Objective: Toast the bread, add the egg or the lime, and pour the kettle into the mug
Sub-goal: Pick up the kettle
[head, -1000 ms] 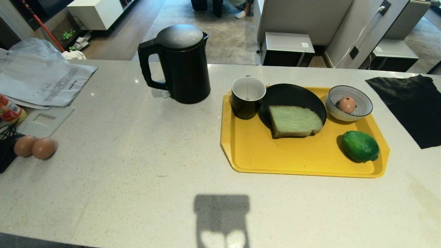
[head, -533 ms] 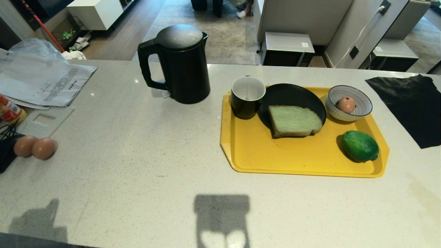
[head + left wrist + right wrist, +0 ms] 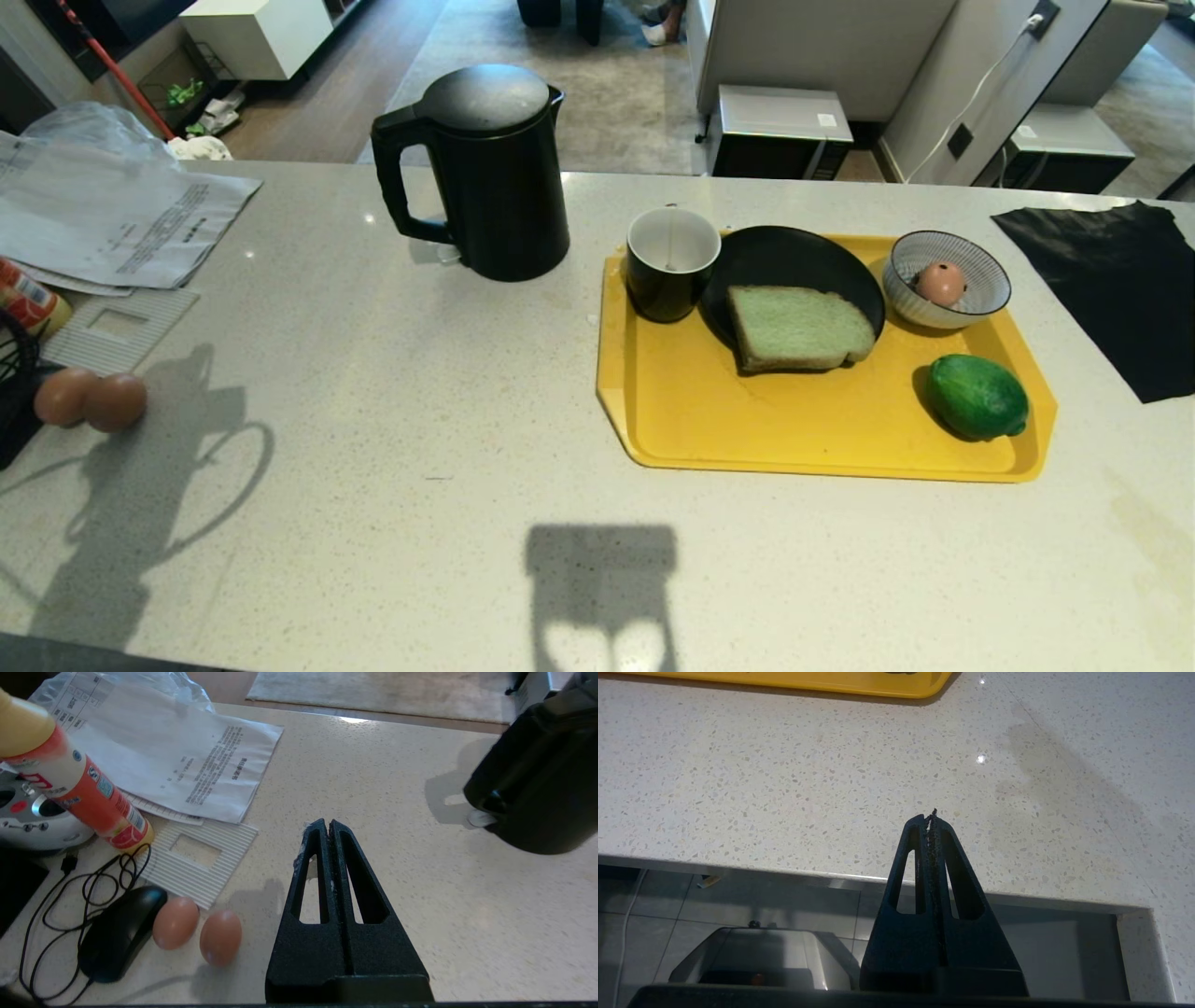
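Kettle (image 3: 490,168) stands upright on the counter (image 3: 373,448) left of the yellow tray (image 3: 803,429), loop handle facing the robot's left, so the left arm is nearer. Mug (image 3: 670,261) sits in the tray's far-left corner, just beside the kettle. Left gripper (image 3: 330,826) has jaws together, empty, kettle ahead and off to one side (right gripper (image 3: 930,817) also closed, parked at the counter edge).

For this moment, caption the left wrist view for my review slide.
Left gripper, jaws shut, above the counter between two eggs and the kettle.

Kettle (image 3: 485,168) left of tray (image 3: 803,429); mug (image 3: 670,263), bread (image 3: 796,327), lime (image 3: 977,396) on tray.
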